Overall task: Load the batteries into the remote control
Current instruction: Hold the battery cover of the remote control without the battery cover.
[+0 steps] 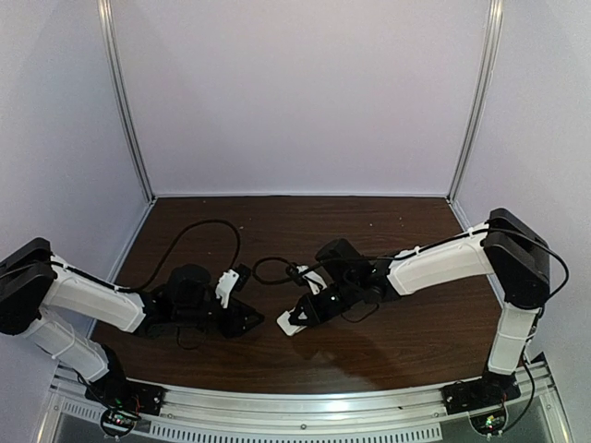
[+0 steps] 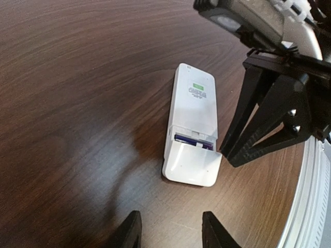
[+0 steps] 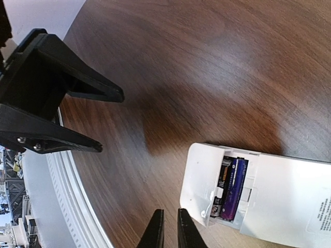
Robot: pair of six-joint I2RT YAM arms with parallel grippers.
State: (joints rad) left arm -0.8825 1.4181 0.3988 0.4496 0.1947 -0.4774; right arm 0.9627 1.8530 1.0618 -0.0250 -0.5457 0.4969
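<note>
The white remote control (image 2: 194, 103) (image 3: 289, 191) (image 1: 294, 321) lies back side up on the table between both arms. Its battery bay is partly uncovered, and the white cover (image 2: 192, 165) (image 3: 202, 178) sits slid off toward the remote's end. The batteries (image 3: 232, 188) (image 2: 192, 138) lie side by side in the bay, one purple-blue, the other darker. My left gripper (image 2: 170, 230) (image 3: 109, 122) is open and empty, just short of the cover end. My right gripper (image 3: 169, 230) (image 1: 300, 317) hovers by the cover's corner, its fingers almost together with nothing between them.
A metal rail (image 1: 305, 406) runs along the table's near edge some way from both grippers. White walls (image 1: 295, 92) enclose the dark wood tabletop (image 1: 369, 221). Black cables (image 1: 199, 231) loop over the table near the wrists.
</note>
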